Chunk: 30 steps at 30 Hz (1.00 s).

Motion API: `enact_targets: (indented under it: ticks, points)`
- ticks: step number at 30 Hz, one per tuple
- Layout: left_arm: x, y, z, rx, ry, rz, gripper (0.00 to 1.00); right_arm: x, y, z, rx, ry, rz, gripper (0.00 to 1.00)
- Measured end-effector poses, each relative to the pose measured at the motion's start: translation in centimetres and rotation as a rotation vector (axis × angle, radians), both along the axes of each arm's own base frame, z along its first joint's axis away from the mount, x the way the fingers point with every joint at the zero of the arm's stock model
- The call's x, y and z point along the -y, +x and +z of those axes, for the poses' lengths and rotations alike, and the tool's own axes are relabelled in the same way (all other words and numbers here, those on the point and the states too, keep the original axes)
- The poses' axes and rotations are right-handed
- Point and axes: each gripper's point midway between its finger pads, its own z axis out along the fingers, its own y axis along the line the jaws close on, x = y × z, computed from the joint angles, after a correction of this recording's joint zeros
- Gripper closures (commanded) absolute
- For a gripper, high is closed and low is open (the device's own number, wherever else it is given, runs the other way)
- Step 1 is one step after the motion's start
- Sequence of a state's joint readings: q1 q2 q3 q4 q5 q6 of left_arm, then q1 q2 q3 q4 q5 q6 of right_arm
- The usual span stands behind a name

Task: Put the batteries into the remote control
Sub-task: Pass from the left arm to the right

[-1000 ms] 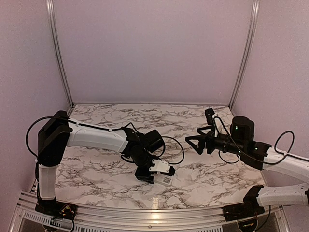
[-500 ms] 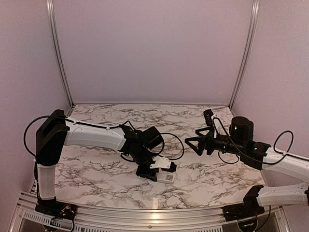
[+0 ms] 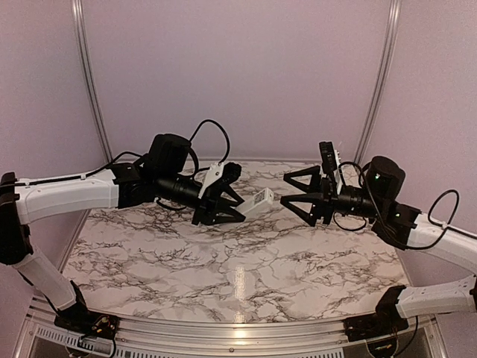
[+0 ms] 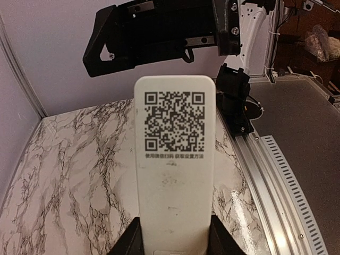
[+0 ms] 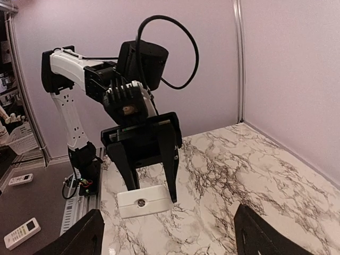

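The remote control (image 3: pixel 260 200) is a slim white bar held in the air above the table's middle, one end pointing at the right arm. My left gripper (image 3: pixel 235 195) is shut on its other end. In the left wrist view the remote control (image 4: pixel 174 159) shows its back with a QR code, with a black finger on each side of it. My right gripper (image 3: pixel 285 189) stands open just in front of the remote's free end, apart from it. The right wrist view shows the remote control (image 5: pixel 143 201) end-on, ahead of my right gripper (image 5: pixel 170 239). The batteries are out of view.
The marble table (image 3: pixel 246 261) lies below both arms, with an aluminium rail (image 4: pixel 276 180) along its near edge. Two other white remotes (image 5: pixel 20 228) lie on a grey surface beyond that rail, off the table. Purple walls close the back and sides.
My left arm has lifted the remote off the table and swung it up and right, toward the right gripper. The right gripper has risen a little and its jaws are still wide open.
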<state>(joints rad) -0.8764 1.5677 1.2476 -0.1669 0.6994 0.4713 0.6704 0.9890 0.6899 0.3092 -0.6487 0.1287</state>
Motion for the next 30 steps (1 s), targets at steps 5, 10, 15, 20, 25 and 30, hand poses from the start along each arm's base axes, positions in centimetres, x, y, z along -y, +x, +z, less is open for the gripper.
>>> enact_targets:
  ticks: [5,10,15,20,25,30]
  points:
    - [0.1,-1.6,1.8,-0.071,-0.144,-0.045,0.8,-3.4,-3.3,2.6,0.092,0.027,0.167,0.28]
    - [0.2,-2.4,3.6,-0.111,-0.254,-0.078,0.8,-5.2,-4.0,2.1,0.105,0.014,0.225,0.39]
    - [0.0,-2.9,4.9,-0.136,-0.332,-0.094,0.81,-5.9,-3.5,1.4,0.087,-0.001,0.228,0.45]
    - [-0.1,-2.7,5.7,-0.135,-0.369,-0.082,0.81,-6.3,-3.2,1.6,0.089,0.008,0.228,0.46]
    - [0.0,-2.5,6.1,-0.134,-0.382,-0.069,0.81,-6.5,-2.9,2.0,0.094,0.021,0.218,0.46]
    - [0.0,-2.3,6.2,-0.134,-0.386,-0.061,0.81,-6.7,-2.6,2.2,0.085,0.024,0.21,0.47]
